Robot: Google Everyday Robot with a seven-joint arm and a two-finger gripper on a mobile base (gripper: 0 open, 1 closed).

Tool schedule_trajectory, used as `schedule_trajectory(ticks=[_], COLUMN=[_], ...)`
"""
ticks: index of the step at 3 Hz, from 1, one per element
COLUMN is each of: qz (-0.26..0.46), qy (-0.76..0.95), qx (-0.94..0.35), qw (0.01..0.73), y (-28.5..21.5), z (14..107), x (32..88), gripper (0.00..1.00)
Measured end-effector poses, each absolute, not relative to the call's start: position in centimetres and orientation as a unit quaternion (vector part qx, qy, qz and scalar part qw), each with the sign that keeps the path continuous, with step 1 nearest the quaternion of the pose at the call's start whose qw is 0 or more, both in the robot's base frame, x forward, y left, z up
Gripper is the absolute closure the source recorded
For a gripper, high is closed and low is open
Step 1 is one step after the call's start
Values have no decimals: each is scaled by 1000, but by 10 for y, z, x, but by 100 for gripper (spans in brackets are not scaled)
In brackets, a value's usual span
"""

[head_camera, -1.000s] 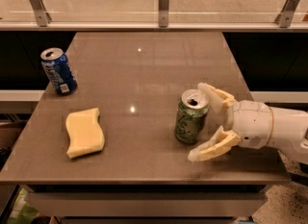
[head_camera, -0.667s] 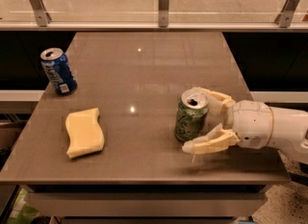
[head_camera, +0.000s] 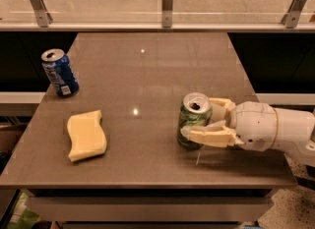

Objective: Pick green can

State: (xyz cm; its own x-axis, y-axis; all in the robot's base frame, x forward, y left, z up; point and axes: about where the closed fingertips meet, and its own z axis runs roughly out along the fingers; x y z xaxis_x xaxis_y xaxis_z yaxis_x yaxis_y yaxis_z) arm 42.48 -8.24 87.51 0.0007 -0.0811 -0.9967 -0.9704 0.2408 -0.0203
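Note:
The green can (head_camera: 191, 116) stands upright on the brown table (head_camera: 147, 66), right of the middle near the front. It has a pale green patterned body and a silver top with an open pull-tab hole. My gripper (head_camera: 209, 121) reaches in from the right with its cream fingers on both sides of the can: one finger (head_camera: 209, 135) lies across the can's near side and the other (head_camera: 220, 106) is behind it. The fingers press on the can, which rests on the table.
A blue can (head_camera: 59, 72) stands upright at the table's left edge. A yellow sponge (head_camera: 86, 135) lies at the front left. A railing with metal posts (head_camera: 168, 4) runs behind the table. The table's front edge is close below the gripper.
The near finger has swung in from a spread position and now lies against the can's front. The can has stayed in place on the table.

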Motion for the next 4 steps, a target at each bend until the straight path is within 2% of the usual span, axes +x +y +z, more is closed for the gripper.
schedule_trajectory(ticks=[1, 2, 4], qz=[413, 413, 407], qy=[573, 572, 562], qx=[-460, -461, -468], qw=[539, 538, 547], y=[-80, -78, -78], z=[876, 877, 890], x=[424, 424, 434], gripper=[88, 100, 100])
